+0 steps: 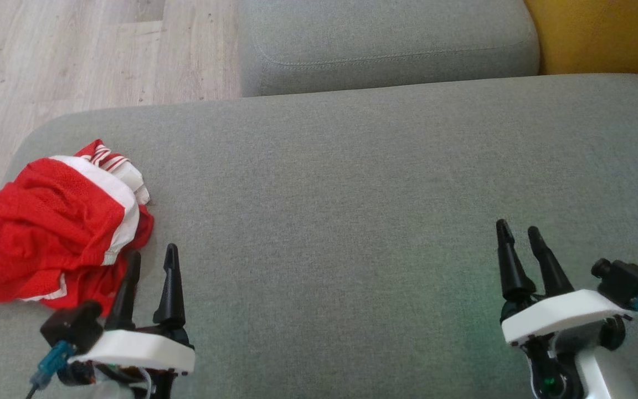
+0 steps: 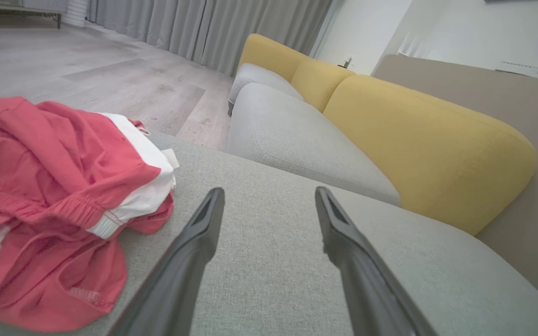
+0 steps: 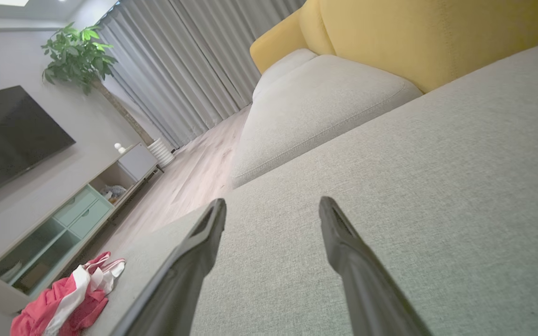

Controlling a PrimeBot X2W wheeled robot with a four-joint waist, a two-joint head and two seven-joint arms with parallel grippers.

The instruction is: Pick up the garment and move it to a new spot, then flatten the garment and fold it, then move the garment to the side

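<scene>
Where the grey seat cushion (image 1: 352,183) rounds off at far left, the red garment (image 1: 47,221) with white bands lies crumpled in a heap near the cushion edge, with wood floor (image 1: 75,55) beyond it. Left gripper (image 1: 153,250) sits just right of the heap, fingers spread, released, not gripping the cloth. Its outer finger overlaps the red hem in head view; contact unclear. In left wrist view the cloth lies beside that finger, with grey cushion fabric showing between the two fingers. Second grey cushion (image 1: 385,44) at top centre, well apart from the garment. Right gripper (image 1: 518,226) low on the right, far from the garment, fingers parted, released, over the seat cushion. Yellow backrest (image 1: 601,33) in the top right corner.
</scene>
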